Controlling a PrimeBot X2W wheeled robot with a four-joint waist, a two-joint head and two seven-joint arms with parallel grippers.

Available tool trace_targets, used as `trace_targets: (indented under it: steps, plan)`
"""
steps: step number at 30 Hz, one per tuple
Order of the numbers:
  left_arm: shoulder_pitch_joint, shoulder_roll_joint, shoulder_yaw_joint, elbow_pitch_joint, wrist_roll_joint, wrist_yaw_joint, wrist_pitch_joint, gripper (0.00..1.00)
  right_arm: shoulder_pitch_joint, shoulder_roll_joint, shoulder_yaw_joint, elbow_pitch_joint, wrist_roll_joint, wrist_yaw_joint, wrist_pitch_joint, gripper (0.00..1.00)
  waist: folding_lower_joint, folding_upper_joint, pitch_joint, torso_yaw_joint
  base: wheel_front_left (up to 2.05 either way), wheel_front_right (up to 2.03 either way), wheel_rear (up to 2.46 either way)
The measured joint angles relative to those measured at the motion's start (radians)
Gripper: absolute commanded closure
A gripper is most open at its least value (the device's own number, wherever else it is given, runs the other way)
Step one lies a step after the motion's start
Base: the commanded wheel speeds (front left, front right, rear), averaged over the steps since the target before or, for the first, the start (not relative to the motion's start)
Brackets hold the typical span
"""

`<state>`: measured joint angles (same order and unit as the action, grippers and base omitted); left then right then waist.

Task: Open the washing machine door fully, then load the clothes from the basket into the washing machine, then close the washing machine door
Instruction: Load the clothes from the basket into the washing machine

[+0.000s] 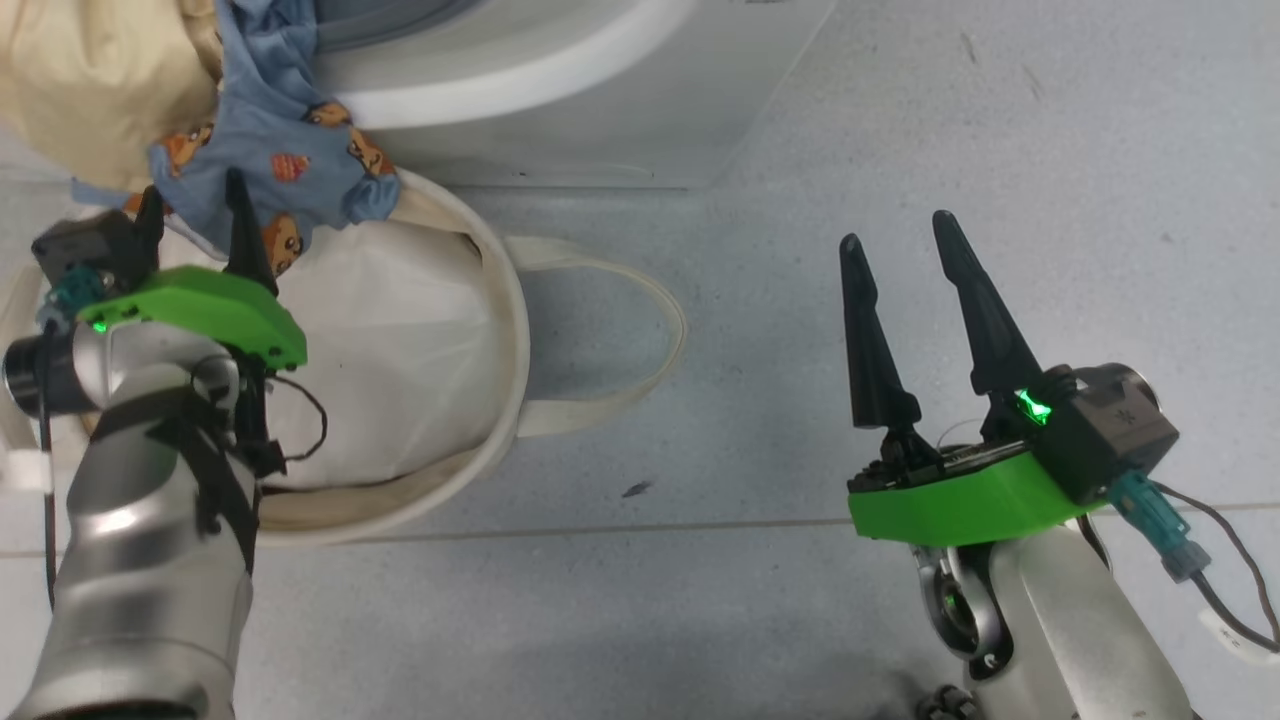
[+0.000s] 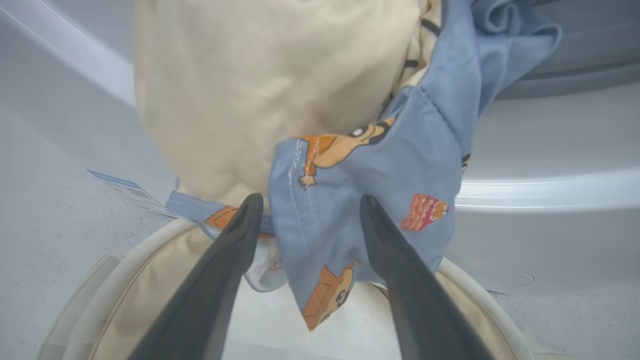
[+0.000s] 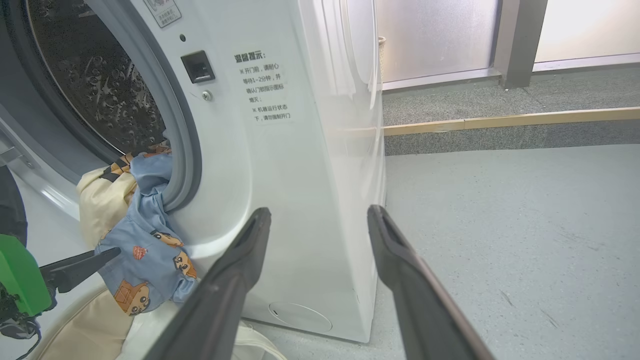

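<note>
The clothes (image 1: 290,150), light-blue fabric with orange cartoon figures plus a beige piece, hang out of the washing machine (image 1: 600,100) drum mouth and down onto the far rim of the cream basket (image 1: 505,300). My left gripper (image 1: 190,215) is open at that rim. In the left wrist view its fingers (image 2: 240,235) straddle the hanging blue clothes (image 2: 400,165). My right gripper (image 1: 895,235) is open and holds nothing, over the floor to the right of the basket. The right wrist view shows the washing machine (image 3: 280,175) front, the clothes (image 3: 145,250) spilling from its drum, and my right gripper (image 3: 320,212). The washing machine door is out of view.
Only the plain white lining shows inside the basket. One long loop handle (image 1: 640,300) of the basket lies on the grey floor toward my right gripper. A raised step with a wooden edge (image 3: 525,120) runs beyond the machine.
</note>
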<state>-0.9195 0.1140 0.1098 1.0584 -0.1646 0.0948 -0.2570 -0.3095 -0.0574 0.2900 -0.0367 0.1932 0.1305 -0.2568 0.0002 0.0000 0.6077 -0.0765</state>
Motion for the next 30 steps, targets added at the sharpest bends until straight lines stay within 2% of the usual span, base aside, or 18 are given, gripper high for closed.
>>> trace_targets:
  steps: [5,10,15,17,18,19,26,30]
  plan:
    - [-0.089,0.005,0.003,0.105,-0.010,0.000,0.000,0.00,-0.020,0.000,0.003,-0.002,-0.008,0.000,0.000,0.00,0.0000,0.0000,0.034,0.000,0.00,0.00,0.00]
    - [-0.149,0.008,0.010,0.172,-0.031,-0.018,0.000,0.00,-0.030,0.000,0.010,-0.006,-0.013,0.000,0.000,0.00,-0.0002,0.0000,0.051,-0.001,0.00,0.00,0.00]
    - [-0.210,0.010,0.006,0.198,-0.031,-0.045,0.000,0.00,-0.032,0.000,0.015,-0.005,-0.017,0.000,0.000,0.00,-0.0002,0.0000,0.071,-0.004,0.00,0.00,0.00]
    - [-0.221,0.010,0.006,0.198,-0.039,-0.070,0.000,0.00,-0.032,0.000,0.016,-0.006,-0.018,0.000,0.000,0.00,-0.0001,0.0000,0.076,-0.006,0.00,0.00,0.00]
    - [-0.223,0.010,0.005,0.197,-0.041,-0.077,0.000,0.19,-0.032,0.000,0.016,-0.006,-0.018,0.000,0.000,0.00,-0.0001,0.0000,0.078,-0.006,0.00,0.00,0.00]
    - [-0.225,0.009,0.002,0.192,-0.041,-0.085,0.000,1.00,-0.032,0.000,0.016,-0.006,-0.019,0.000,0.000,0.00,-0.0001,0.0000,0.079,-0.006,0.00,0.00,0.00]
    - [-0.206,0.008,-0.005,0.086,-0.031,-0.123,0.000,1.00,-0.033,0.000,0.019,-0.006,-0.025,0.000,0.000,0.00,-0.0001,0.0000,0.065,-0.001,0.00,0.00,0.00]
    - [-0.123,0.007,-0.003,-0.054,-0.008,-0.118,0.000,1.00,-0.034,0.000,0.023,-0.004,-0.019,0.000,0.000,0.00,-0.0002,0.0000,0.039,0.002,0.00,0.00,0.00]
